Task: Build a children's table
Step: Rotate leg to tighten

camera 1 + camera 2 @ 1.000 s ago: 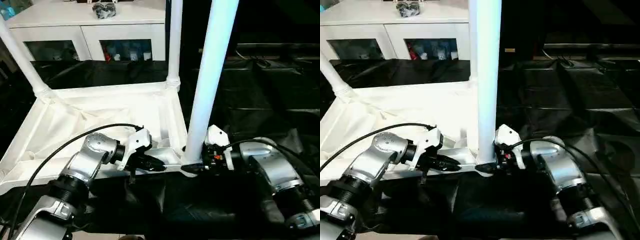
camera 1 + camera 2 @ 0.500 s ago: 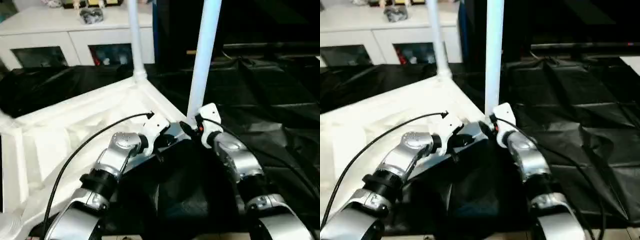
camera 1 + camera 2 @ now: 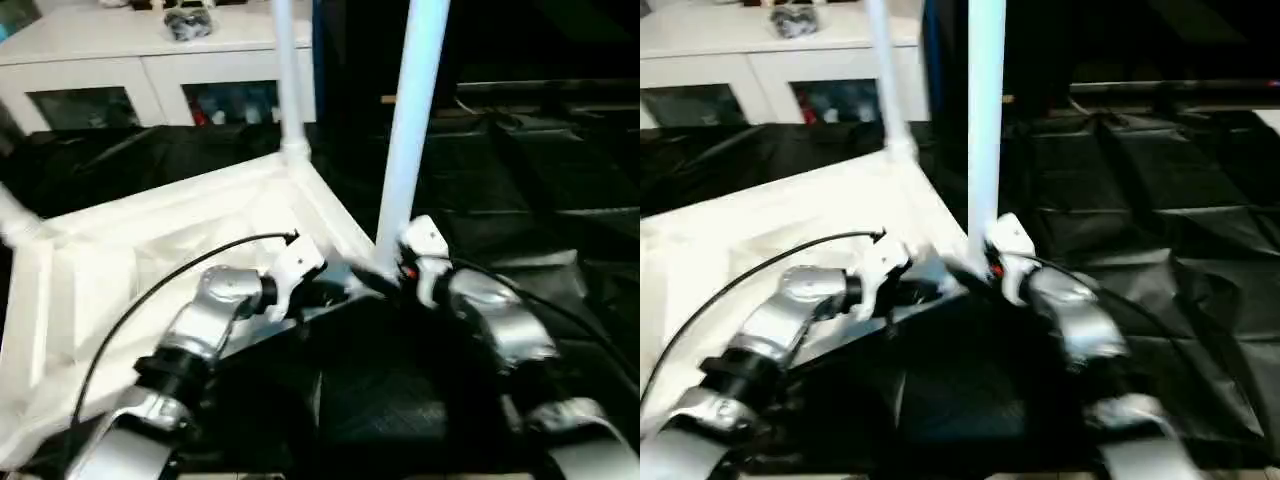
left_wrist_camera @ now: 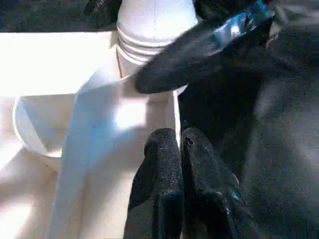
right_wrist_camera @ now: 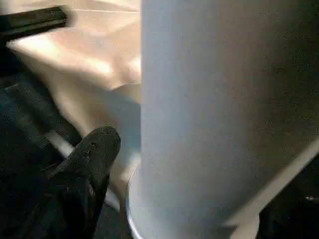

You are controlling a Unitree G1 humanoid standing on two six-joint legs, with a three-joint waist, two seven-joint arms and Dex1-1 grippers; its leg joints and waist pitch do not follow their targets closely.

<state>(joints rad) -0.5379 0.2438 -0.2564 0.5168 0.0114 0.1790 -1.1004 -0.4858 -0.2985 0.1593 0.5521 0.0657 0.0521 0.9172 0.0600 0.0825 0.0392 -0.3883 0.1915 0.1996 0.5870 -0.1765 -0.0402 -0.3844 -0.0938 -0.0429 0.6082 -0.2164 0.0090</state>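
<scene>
Black sheeting covers the work surface, wrinkled, filling the right half and lower centre of my head view; a white cabinet with glass doors runs along the upper left. On the sheeting lies the white tabletop, underside up, taking the left and centre of the frame. I count three legs standing from its corner sockets: a near leg rising just right of centre and out the top edge, a far leg behind it at upper centre, and the stub of a left leg at the left edge. My left gripper sits at the tabletop's near edge, just left of the near leg; in the wrist view its two black fingers are pressed together on the thin wall of the tabletop beside the corner socket. My right gripper is at the base of the near leg. The right wrist view shows one black finger beside the leg; that gripper is partly open.
</scene>
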